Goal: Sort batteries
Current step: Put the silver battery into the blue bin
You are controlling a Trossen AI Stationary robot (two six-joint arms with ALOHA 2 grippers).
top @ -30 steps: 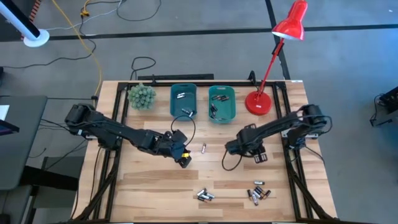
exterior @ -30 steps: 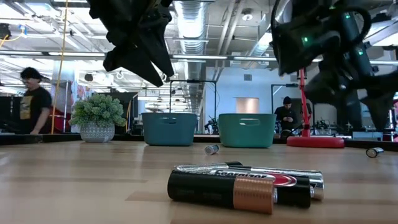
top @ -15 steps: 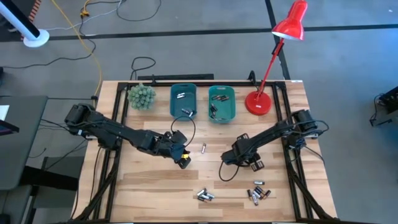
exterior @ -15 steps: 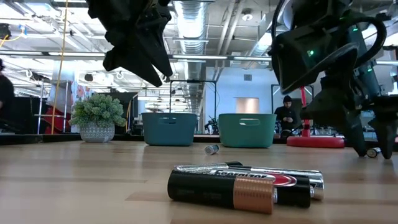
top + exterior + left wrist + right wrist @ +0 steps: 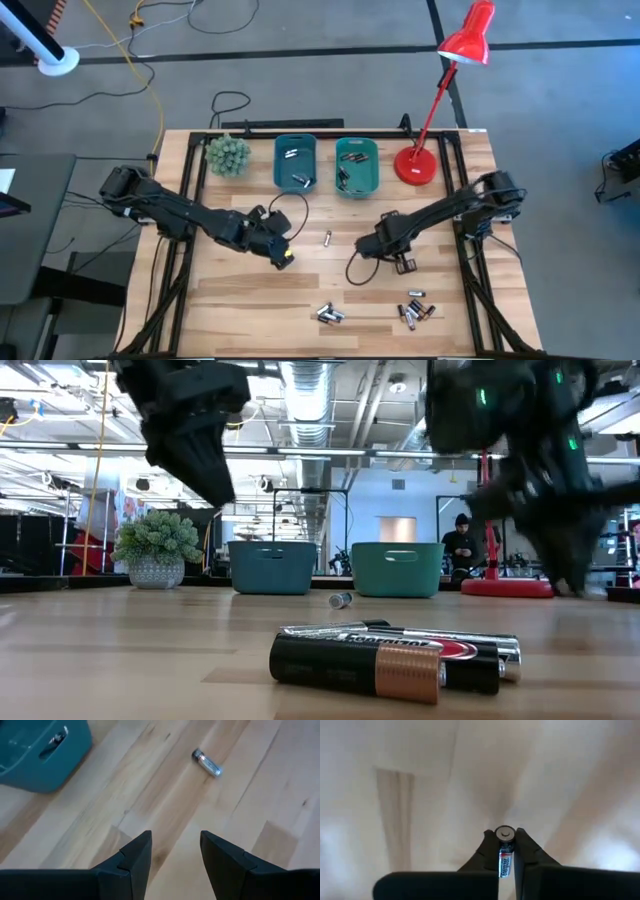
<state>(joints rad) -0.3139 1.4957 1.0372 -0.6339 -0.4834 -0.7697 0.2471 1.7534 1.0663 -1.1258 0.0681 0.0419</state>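
Observation:
My right gripper [image 5: 400, 262] is right of the table's middle and is shut on one small battery [image 5: 505, 851]. My left gripper [image 5: 285, 257] hovers open and empty left of the middle; in its wrist view [image 5: 175, 852] a lone silver battery [image 5: 206, 762] lies on the wood ahead of it, also seen from above [image 5: 327, 238]. Two heaps of batteries [image 5: 330, 314] [image 5: 413, 310] lie near the front edge. Two teal bins [image 5: 295, 163] [image 5: 357, 166] at the back hold a few batteries. My right gripper pinches the battery between its two fingers, the cell lying along them. The battery's round end [image 5: 505, 833] shows at the fingertips, and its label [image 5: 505, 862] runs back between them. It is off the wood, over the bare table.
A potted plant [image 5: 228, 154] stands at the back left and a red desk lamp [image 5: 418, 165] at the back right. Black cables loop from both wrists over the wood. Bare table lies between the grippers and the front heaps. A person [image 5: 462, 545] stands far behind the table.
My right gripper has gone down to a battery lying on the right of the table, taken hold of it and lifted it, shifting a little toward the left edge. My left gripper has moved a little toward the table's left edge, still open.

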